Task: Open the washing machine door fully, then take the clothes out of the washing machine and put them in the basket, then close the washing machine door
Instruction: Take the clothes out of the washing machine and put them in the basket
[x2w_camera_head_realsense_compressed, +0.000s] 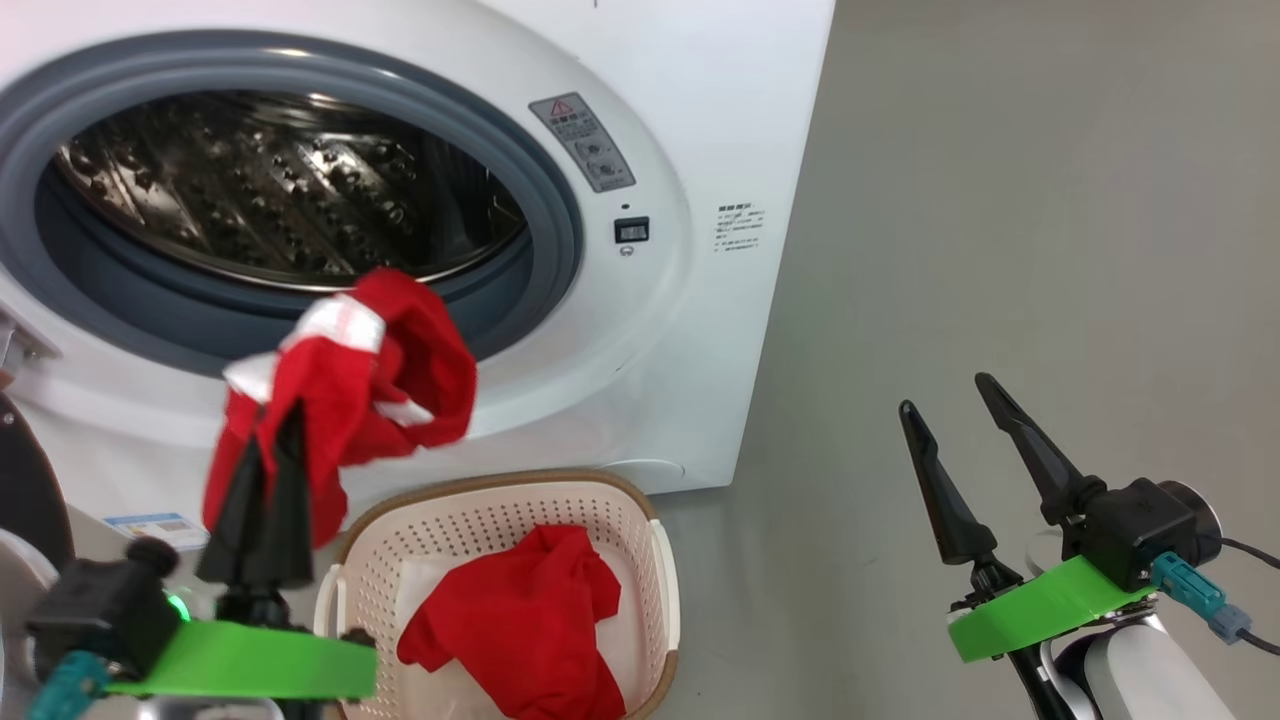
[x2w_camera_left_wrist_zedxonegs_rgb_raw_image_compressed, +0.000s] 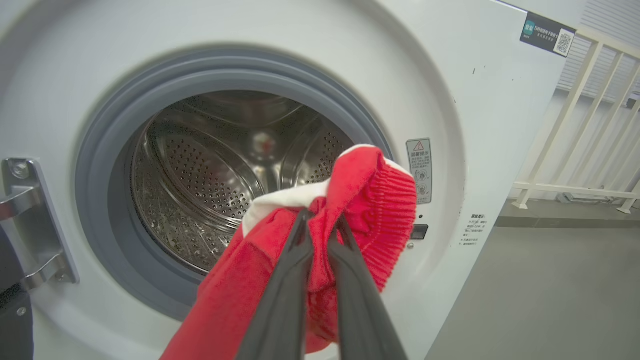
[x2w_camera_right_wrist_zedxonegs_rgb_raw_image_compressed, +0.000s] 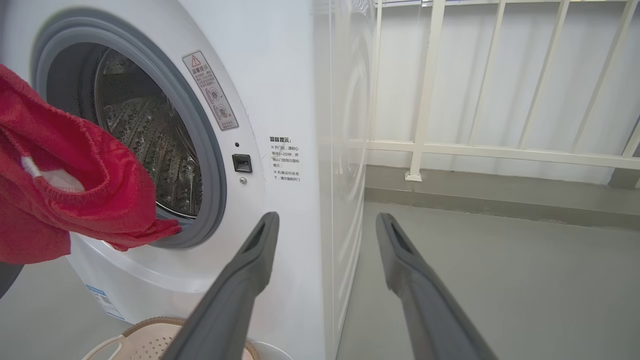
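At seven o'clock in the head view, we see the left gripper (x2w_camera_head_realsense_compressed: 275, 432) clamped shut on a red garment (x2w_camera_head_realsense_compressed: 400, 370). Its fingertips are buried in the folds, so we cannot make out where the pads bite. We read the garment's long axis as running from about one o'clock down to seven o'clock, with the white-trimmed end uppermost and the loose end hanging beside the fingers. It hangs in the air before the lower lip of the grey ring (x2w_camera_head_realsense_compressed: 560, 250), toward eleven o'clock from the basket (x2w_camera_head_realsense_compressed: 480, 485). A second red garment (x2w_camera_head_realsense_compressed: 520, 610) lies crumpled in the basket, and both its lower edge and the basket's near rim are cut off by the frame. The washing machine (x2w_camera_head_realsense_compressed: 700, 120) stands open, the bottom of its steel drum (x2w_camera_head_realsense_compressed: 280, 190) in plain view. Of the door (x2w_camera_head_realsense_compressed: 30, 480) we get only a dark sliver at nine o'clock. At four o'clock the right gripper (x2w_camera_head_realsense_compressed: 945, 392) hovers over the floor (x2w_camera_head_realsense_compressed: 1000, 200) — jaws spread wide and empty, fingers pointing to eleven o'clock.
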